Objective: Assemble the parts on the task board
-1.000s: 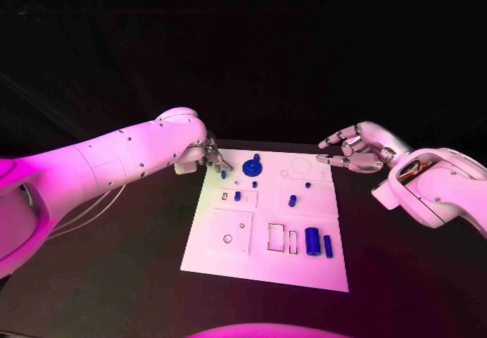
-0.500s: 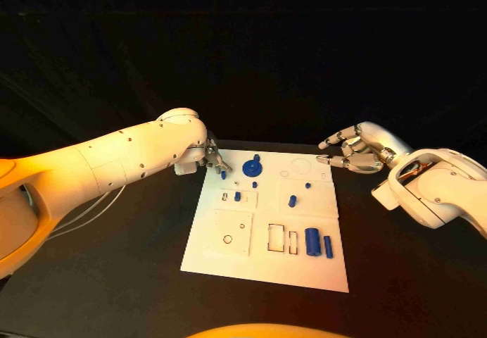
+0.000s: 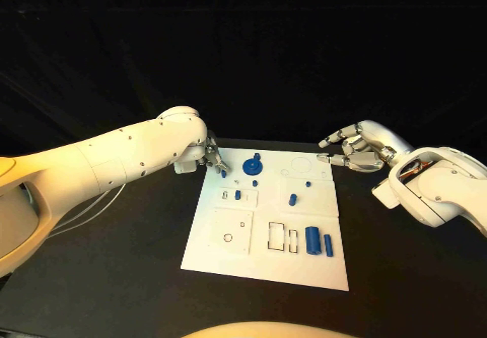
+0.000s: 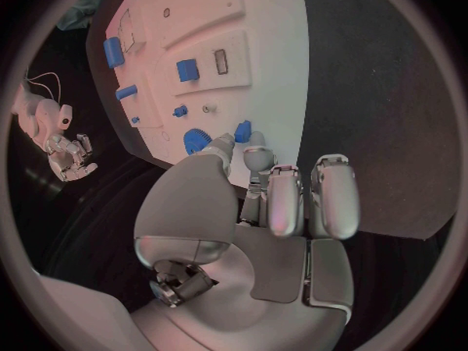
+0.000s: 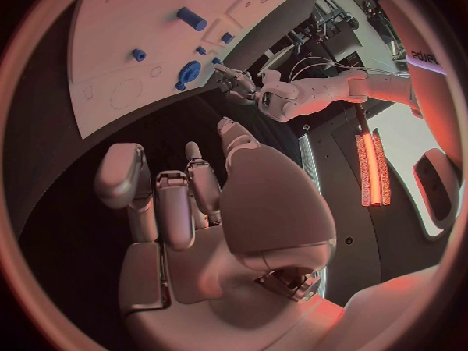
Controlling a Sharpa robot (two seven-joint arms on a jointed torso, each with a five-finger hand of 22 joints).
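The board (image 3: 266, 264) lies in the middle of the head view, a white plate on the black table (image 3: 122, 282). The left hand (image 3: 214, 158) sits at the board's upper left corner, fingers pointing down at a small blue peg (image 3: 223, 173) that stands at the board's left edge. In the left wrist view the fingertips (image 4: 256, 157) are close together right at this peg (image 4: 242, 131), one on each side; whether they actually grip it cannot be told.

Just right of the peg lies a round blue gear (image 3: 252, 167) with a small knob above it. Lower on the board stand more blue parts: a short pin (image 3: 238, 196), another pin (image 3: 291, 201) further right, and near the lower right a wide block (image 3: 312, 239) beside a thin bar (image 3: 328, 243).

The right hand (image 3: 354, 151) hovers at the upper right of the frame, off the board's right corner, fingers curled loosely apart and holding nothing (image 5: 186, 203).
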